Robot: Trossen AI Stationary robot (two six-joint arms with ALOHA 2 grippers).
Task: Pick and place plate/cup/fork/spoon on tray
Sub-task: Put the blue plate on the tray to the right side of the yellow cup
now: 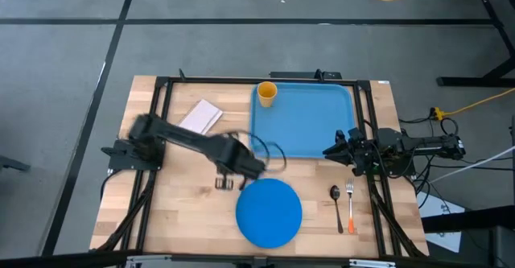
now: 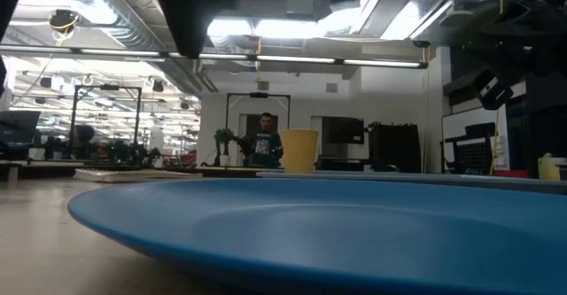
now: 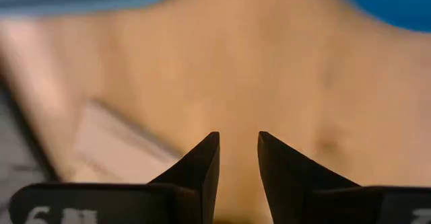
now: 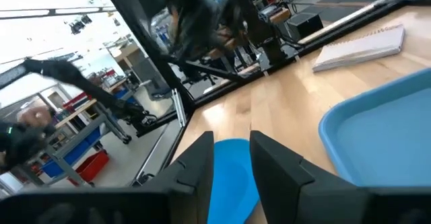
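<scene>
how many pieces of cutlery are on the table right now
2: the spoon and the fork lie side by side on the bare wood right of the plate.

Sitting on the desk [image 1: 185, 212] are one plate [image 1: 269, 212], one cup [image 1: 267, 93], one tray [image 1: 306, 119], one fork [image 1: 351, 206], one spoon [image 1: 335, 205] and one notepad [image 1: 200, 116]; two arms are working over it.

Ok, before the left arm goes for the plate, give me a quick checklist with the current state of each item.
1. Left gripper empty, jaws slightly apart: ok.
2. Plate on the table, nothing on it: ok.
3. Tray has free room; only the cup sits in its far corner: ok.
4. Right gripper over the tray's right edge, possibly in the way: not ok.
5. Fork and spoon lie clear of the plate: ok.
</scene>
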